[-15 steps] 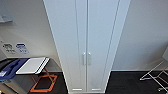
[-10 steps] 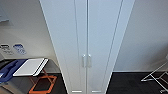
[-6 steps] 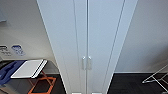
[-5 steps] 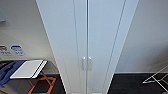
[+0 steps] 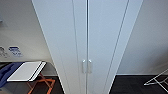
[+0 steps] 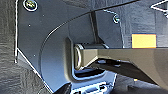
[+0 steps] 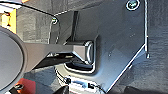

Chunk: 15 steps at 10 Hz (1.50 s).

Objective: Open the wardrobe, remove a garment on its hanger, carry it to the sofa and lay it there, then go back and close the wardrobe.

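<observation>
While both doors sit flush at the middle seam, the wardrobe (image 5: 86, 37) stands shut, dead ahead and close, its two slim handles (image 5: 86, 66) side by side low on the seam. Pale wall runs on either side of its edges. To the left a white-topped folding stand (image 5: 27, 71) with orange legs stands near the wardrobe's corner; to the right a wire rack (image 5: 158, 80) sits well apart over dark floor (image 5: 130, 85). Whether either tool is wide or narrow, I cannot tell.
</observation>
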{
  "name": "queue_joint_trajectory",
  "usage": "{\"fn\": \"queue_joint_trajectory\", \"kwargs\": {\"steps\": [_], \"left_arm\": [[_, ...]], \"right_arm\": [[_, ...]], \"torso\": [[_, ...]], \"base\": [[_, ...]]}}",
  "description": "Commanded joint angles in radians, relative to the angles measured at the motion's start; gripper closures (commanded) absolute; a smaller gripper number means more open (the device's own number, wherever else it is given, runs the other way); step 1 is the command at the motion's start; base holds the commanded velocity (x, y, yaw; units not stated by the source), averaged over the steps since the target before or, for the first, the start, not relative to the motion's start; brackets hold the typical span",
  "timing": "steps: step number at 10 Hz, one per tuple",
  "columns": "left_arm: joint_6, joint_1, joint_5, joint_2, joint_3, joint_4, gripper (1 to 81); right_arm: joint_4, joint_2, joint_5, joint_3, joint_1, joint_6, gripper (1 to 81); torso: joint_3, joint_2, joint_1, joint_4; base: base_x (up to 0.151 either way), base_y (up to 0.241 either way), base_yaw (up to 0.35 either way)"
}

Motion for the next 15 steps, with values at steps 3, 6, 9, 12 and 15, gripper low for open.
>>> {"fn": "queue_joint_trajectory", "kwargs": {"steps": [3, 6, 9, 12, 15], "left_arm": [[0.000, -0.018, 0.065, -0.013, 0.021, 0.012, 1.0], [0.000, -0.018, 0.065, -0.014, 0.021, 0.011, 1.0], [-0.007, -0.029, 0.067, -0.043, 0.058, 0.011, 1.0], [-0.009, -0.098, 0.070, -0.190, 0.217, 0.005, 1.0], [-0.017, -0.185, 0.076, -0.333, 0.395, -0.002, 1.0]], "right_arm": [[-0.017, -0.021, -0.069, 0.003, 0.023, 0.000, 1.0], [-0.008, -0.021, -0.074, 0.007, 0.033, 0.001, 1.0], [-0.005, -0.050, -0.095, 0.071, 0.091, 0.009, 1.0], [-0.003, -0.200, -0.097, 0.292, 0.211, 0.011, 1.0], [0.015, -0.320, -0.129, 0.483, 0.347, 0.026, 1.0]], "torso": [[0.000, 0.000, 0.000, 0.000], [0.000, 0.000, 0.000, 0.000], [0.000, 0.000, 0.000, 0.000], [0.000, 0.000, 0.000, 0.000], [0.000, 0.000, 0.001, 0.000]], "base": [[0.086, 0.000, 0.000], [0.027, 0.000, 0.000], [0.000, 0.000, 0.000], [0.000, 0.000, 0.000], [0.000, 0.000, 0.000]]}}
